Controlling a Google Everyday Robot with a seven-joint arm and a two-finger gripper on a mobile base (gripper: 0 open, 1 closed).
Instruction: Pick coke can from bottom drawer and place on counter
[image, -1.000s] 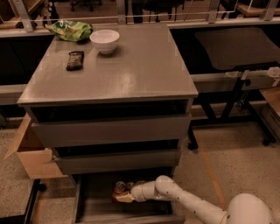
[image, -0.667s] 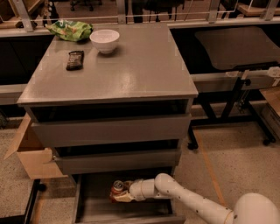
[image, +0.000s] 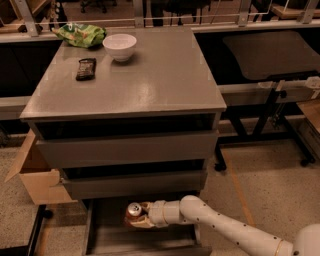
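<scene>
Here, the gripper (image: 141, 218) reaches from the right into the pulled-out bottom drawer (image: 107, 237), well below the front edge of the counter (image: 155, 80); its fingers are clamped on the coke can (image: 134, 209), whose silver top shows inside that drawer, under the counter's front middle; a white bowl (image: 120, 46), a green bag (image: 80, 35) and a dark snack bar (image: 86, 68) rest near the counter's far left corner; a cardboard box (image: 35, 175) sits on the floor, below and left of the counter.
</scene>
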